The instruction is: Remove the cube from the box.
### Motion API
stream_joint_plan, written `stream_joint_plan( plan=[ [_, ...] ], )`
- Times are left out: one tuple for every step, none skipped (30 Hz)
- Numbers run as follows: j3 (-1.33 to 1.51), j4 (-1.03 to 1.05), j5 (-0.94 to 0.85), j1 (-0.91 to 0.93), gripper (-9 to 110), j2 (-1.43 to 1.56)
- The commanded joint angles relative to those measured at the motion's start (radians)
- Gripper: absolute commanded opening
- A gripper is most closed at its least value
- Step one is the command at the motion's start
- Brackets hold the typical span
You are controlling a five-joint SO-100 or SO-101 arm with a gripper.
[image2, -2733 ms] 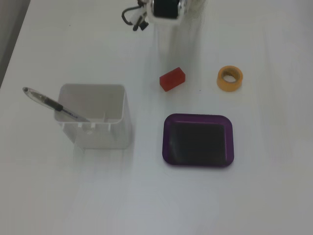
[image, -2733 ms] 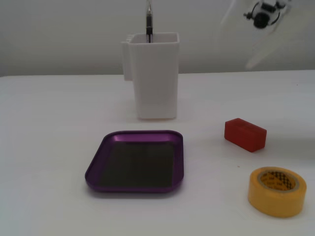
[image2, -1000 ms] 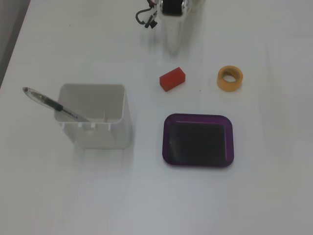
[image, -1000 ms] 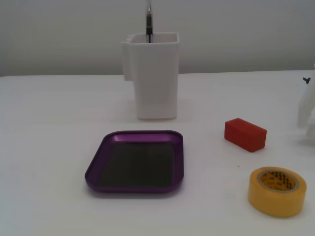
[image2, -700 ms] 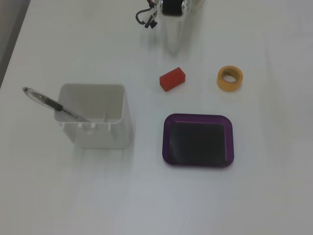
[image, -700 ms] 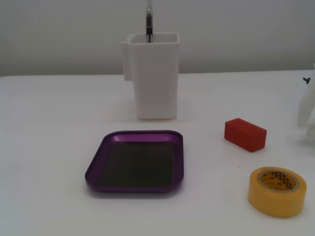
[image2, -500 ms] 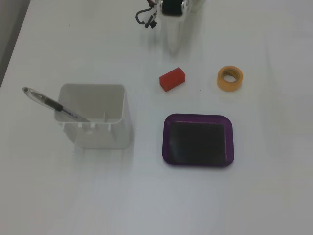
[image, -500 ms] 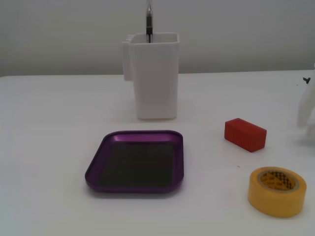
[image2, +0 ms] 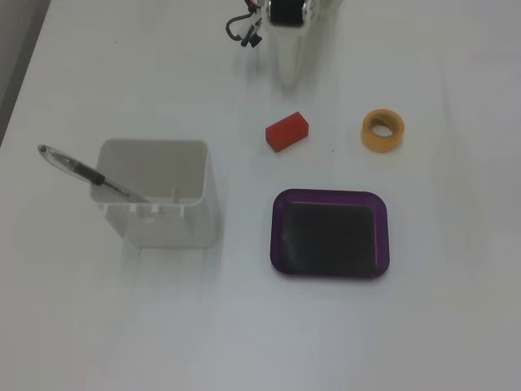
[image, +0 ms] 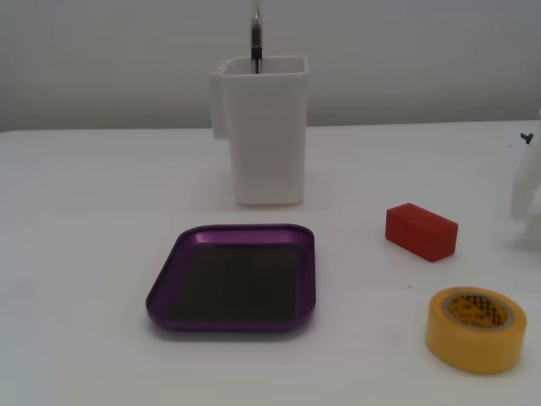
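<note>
Tabletop (image2: 456, 326): plain white, pale wall behind in a fixed view.
Box (image: 165, 288): empty, dark bottom bare.
Cube (image: 421, 230): on the tabletop, outside the box, near the yellow tape roll (image: 475, 328).
Task status: judged complete; nothing left inside.
Gripper: arm base visible only at frame edges; state cannot be determined.
Surroundings: white container (image2: 155, 204) holding a pen (image2: 81, 173); no obstruction.

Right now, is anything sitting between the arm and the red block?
Nothing visible. The red block lies on the bare table, outside the purple tray, just in front of the arm. The tape roll sits off to one side.
</note>
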Motion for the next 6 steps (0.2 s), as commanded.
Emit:
stream_joint_plan(
  plan=[
    [0.008,-0.006,-0.003,-0.005,1,0.048],
    [0.008,-0.006,-0.003,-0.005,1,0.048],
    [0.008,-0.006,-0.003,-0.005,1,0.048],
    [0.008,-0.006,-0.003,-0.005,1,0.048],
    [0.008,-0.006,-0.003,-0.005,1,0.048],
    [0.008,-0.006,-0.003,-0.005,1,0.048]
  ],
)
